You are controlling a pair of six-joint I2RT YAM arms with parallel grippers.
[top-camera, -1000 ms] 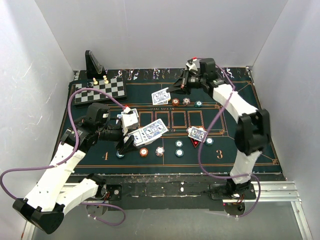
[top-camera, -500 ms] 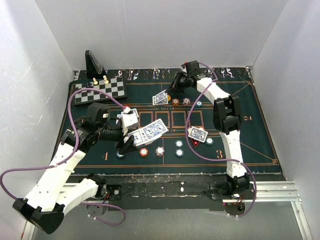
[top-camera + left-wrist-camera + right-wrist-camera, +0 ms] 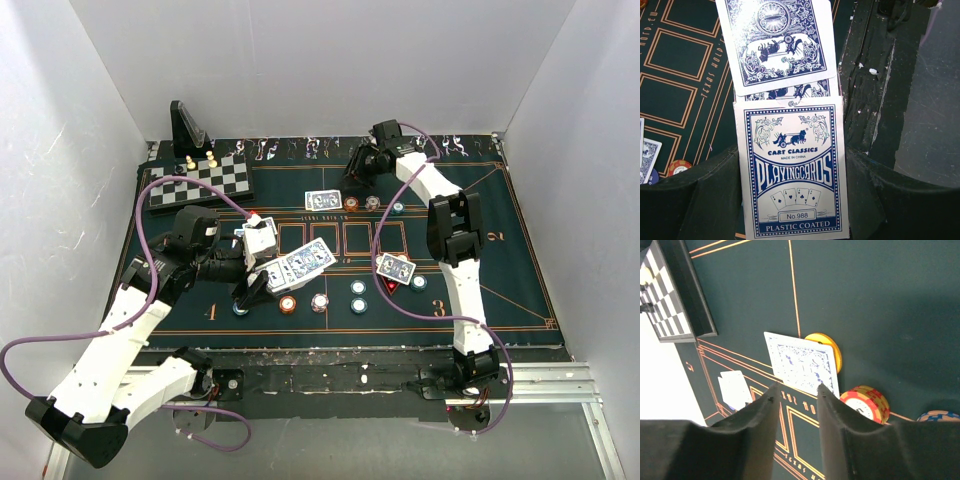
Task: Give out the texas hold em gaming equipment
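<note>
My left gripper is shut on a white-and-blue playing card box, with blue-backed cards fanned out of its top. My right gripper is open and empty at the far middle of the mat, just above and behind a blue-backed card. That card lies flat beyond its fingertips, partly over a yellow disc. An orange chip, a whitish chip and a teal chip sit beside it. More cards lie on a red triangle marker.
The chessboard with pawns and the black angled stand are at the far left. Orange, whitish and teal chips lie along the near row of the green mat. White walls enclose the table.
The right gripper has come down and let go of the card, which now lies flat on the mat. The left arm has not moved.
</note>
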